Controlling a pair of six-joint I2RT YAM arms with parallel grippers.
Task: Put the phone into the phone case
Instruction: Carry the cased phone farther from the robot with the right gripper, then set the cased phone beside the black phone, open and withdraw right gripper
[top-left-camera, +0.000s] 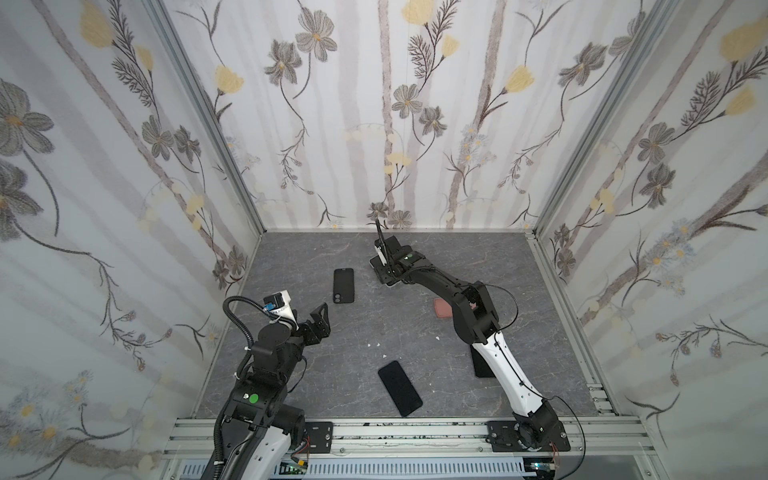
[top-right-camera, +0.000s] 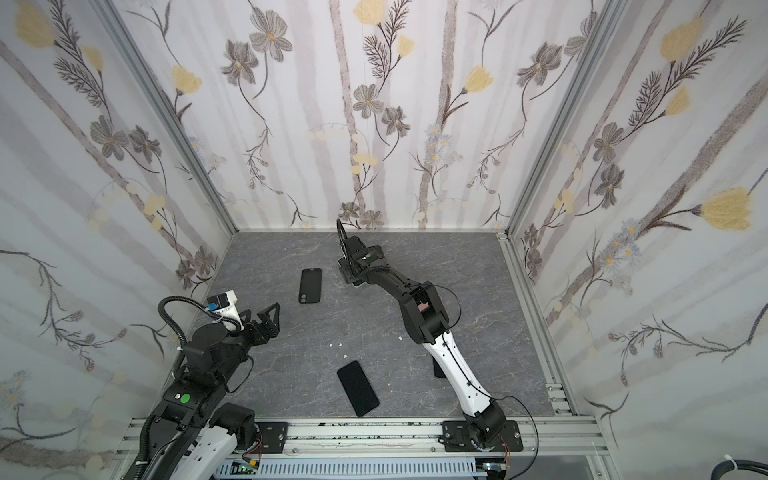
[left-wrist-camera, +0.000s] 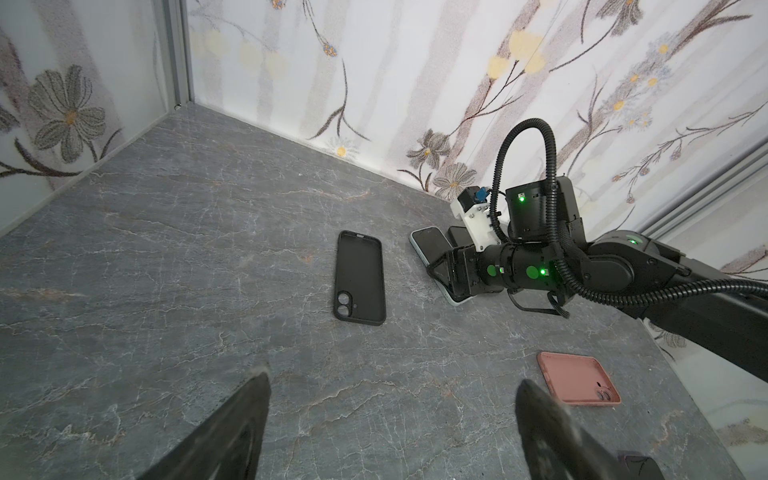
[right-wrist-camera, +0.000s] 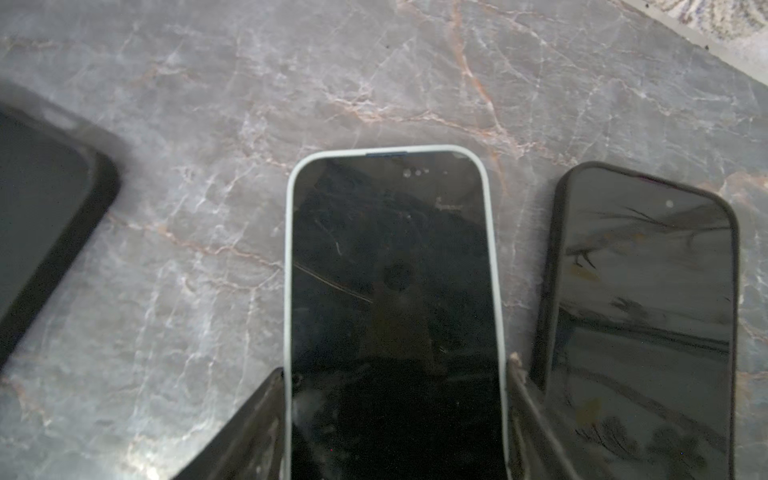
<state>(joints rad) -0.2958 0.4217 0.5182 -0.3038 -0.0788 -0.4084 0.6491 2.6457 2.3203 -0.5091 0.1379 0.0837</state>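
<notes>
Grey marbled tabletop (top-left-camera: 415, 332). Right arm (top-left-camera: 494, 357) stretched to far centre. Left arm (top-left-camera: 270, 345) at left front. Left gripper (left-wrist-camera: 394, 378) above tabletop, jaws spread wide, nothing between. Right gripper (right-wrist-camera: 395, 368) pinching pale-rimmed phone (right-wrist-camera: 390, 257) by long edges; phone lies on tabletop, screen up. Near front centre: black phone (top-left-camera: 400, 387). Just beside pale-rimmed phone: dark-cased phone (right-wrist-camera: 644, 311). Empty black phone case (top-left-camera: 343, 285) left of it, apart. Near right arm: pink case (left-wrist-camera: 577, 378).

Left of phone (right-wrist-camera: 390, 270): phone case (top-left-camera: 343, 285), apart; cased phone (right-wrist-camera: 648, 291) just beside phone; spare phone (top-left-camera: 400, 387) toward front.
</notes>
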